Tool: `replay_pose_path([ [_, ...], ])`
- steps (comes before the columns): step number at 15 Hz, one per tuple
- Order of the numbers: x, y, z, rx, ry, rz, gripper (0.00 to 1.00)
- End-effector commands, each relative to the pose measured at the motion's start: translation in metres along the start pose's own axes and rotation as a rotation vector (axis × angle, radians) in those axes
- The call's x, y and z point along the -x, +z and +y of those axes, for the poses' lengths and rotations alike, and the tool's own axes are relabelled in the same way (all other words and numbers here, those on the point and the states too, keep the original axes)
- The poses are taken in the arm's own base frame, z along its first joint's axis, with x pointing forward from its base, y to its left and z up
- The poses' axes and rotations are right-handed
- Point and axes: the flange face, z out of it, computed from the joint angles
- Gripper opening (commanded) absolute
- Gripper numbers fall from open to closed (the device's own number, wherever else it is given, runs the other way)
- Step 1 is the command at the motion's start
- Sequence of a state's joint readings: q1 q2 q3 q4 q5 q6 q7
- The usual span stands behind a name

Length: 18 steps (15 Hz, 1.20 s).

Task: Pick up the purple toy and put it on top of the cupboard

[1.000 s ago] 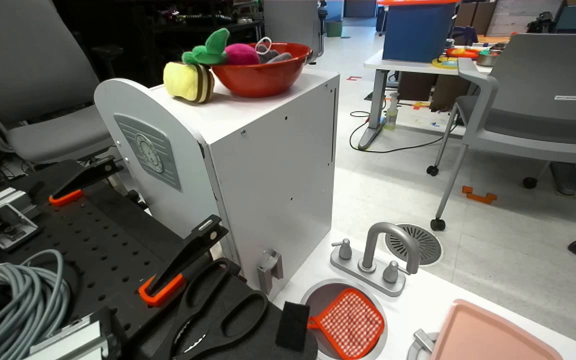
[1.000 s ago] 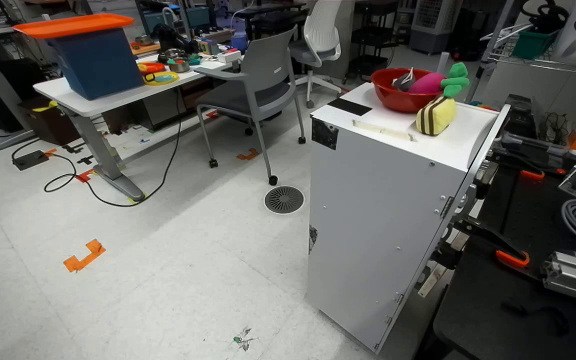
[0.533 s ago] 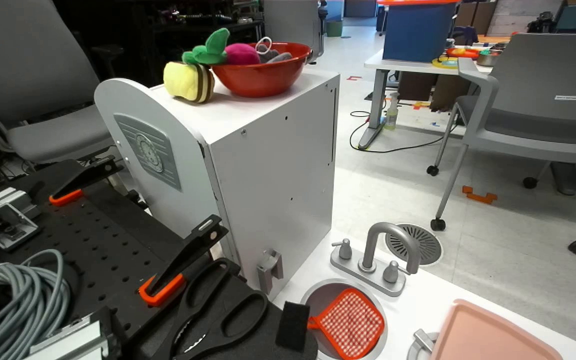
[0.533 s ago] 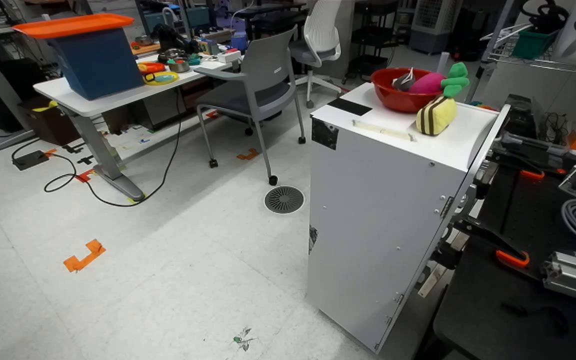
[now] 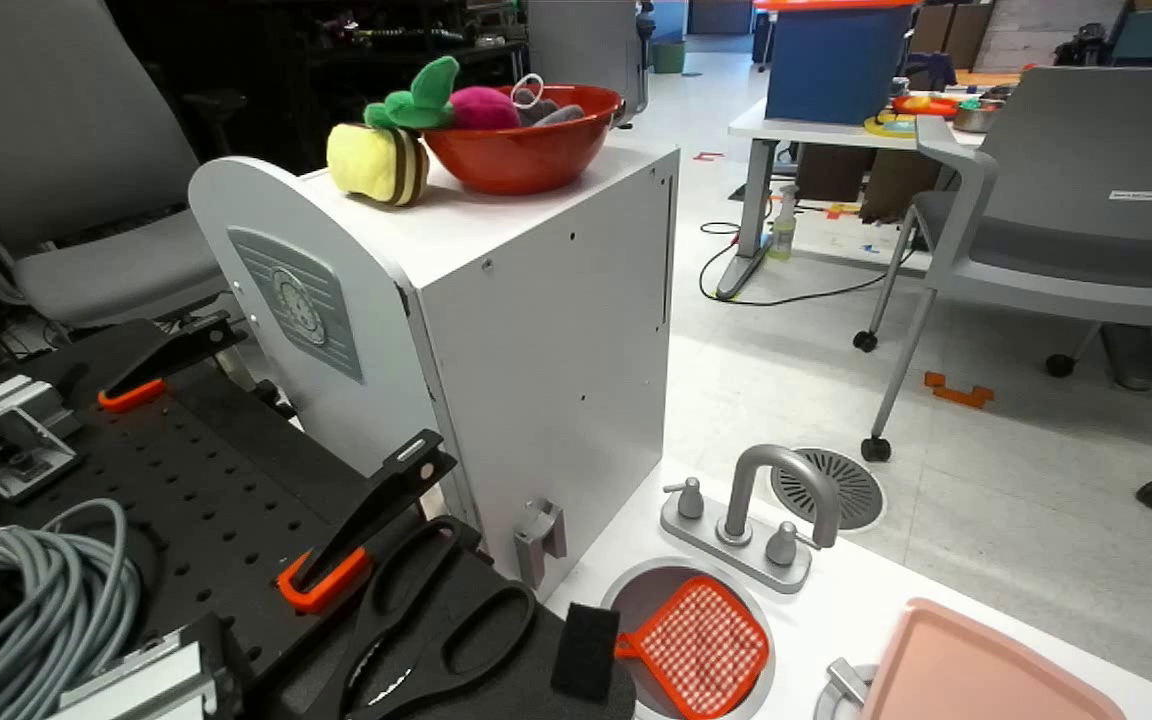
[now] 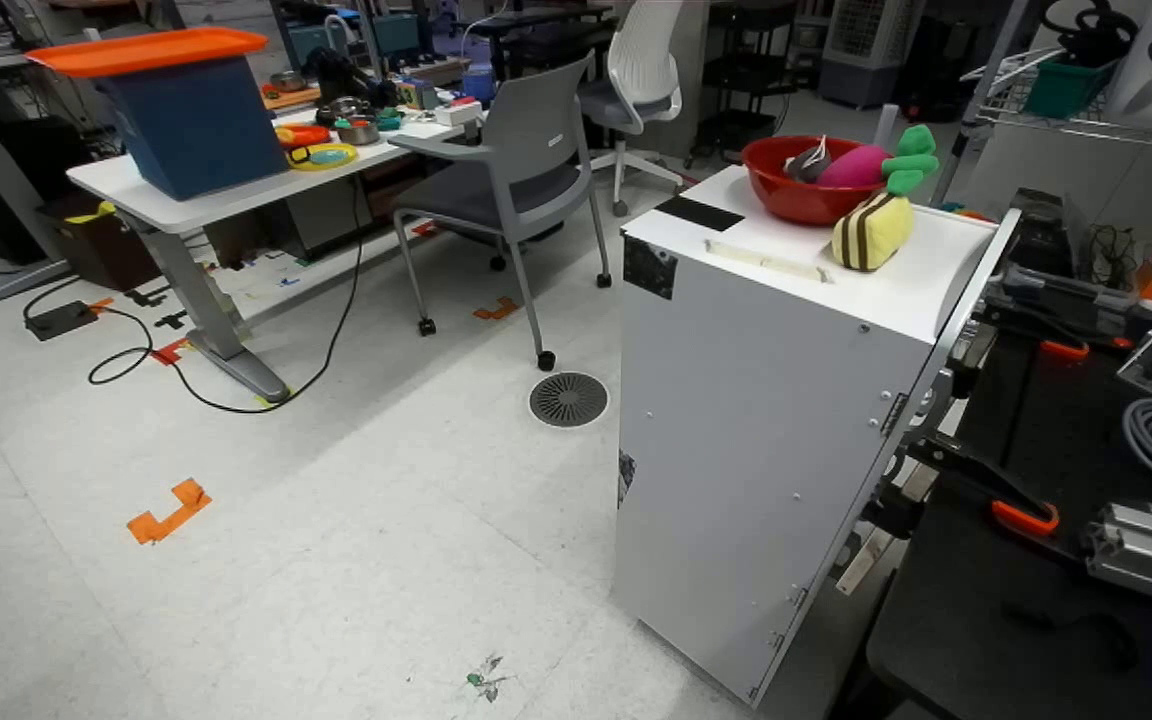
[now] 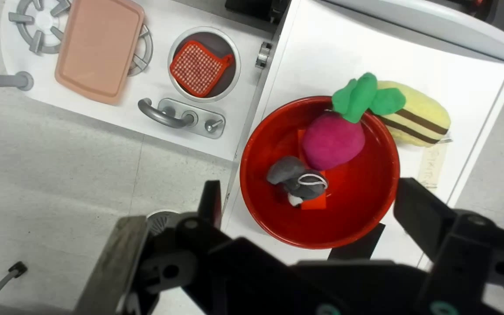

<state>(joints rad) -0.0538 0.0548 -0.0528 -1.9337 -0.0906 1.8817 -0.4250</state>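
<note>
The purple toy (image 7: 333,140) is a magenta plush with green leaves. It lies in a red bowl (image 7: 352,214), its leaves over the rim. It also shows in both exterior views (image 5: 484,108) (image 6: 854,166). The bowl stands on the flat top of the white cupboard (image 5: 556,370), which also shows in an exterior view (image 6: 766,450) and in the wrist view (image 7: 322,57). My gripper (image 7: 308,187) is open and empty in the wrist view, its fingers wide apart on either side of the bowl. It appears above the cupboard, apart from the toy. Neither exterior view shows the gripper.
A grey toy (image 7: 287,169) with a white loop shares the bowl. A yellow striped plush (image 7: 427,105) lies beside the bowl, next to the green leaves. A raised curved panel (image 5: 306,290) edges the cupboard top. A sink counter with a faucet (image 5: 786,470) adjoins the cupboard.
</note>
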Motion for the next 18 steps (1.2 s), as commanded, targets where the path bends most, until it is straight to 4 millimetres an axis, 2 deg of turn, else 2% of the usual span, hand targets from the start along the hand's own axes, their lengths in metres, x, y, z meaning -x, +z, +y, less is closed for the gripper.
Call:
replay_pose_path([
  [1, -0.018, 0.004, -0.011, 0.002, 0.020, -0.050, 1.00],
  [6, -0.043, 0.008, -0.048, 0.034, 0.013, -0.116, 1.00],
  [9, -0.052, 0.010, -0.064, 0.052, 0.002, -0.176, 1.00],
  [14, -0.055, 0.015, -0.088, 0.105, -0.047, -0.264, 1.00],
  [18, -0.053, 0.016, -0.091, 0.225, -0.117, -0.274, 1.00],
])
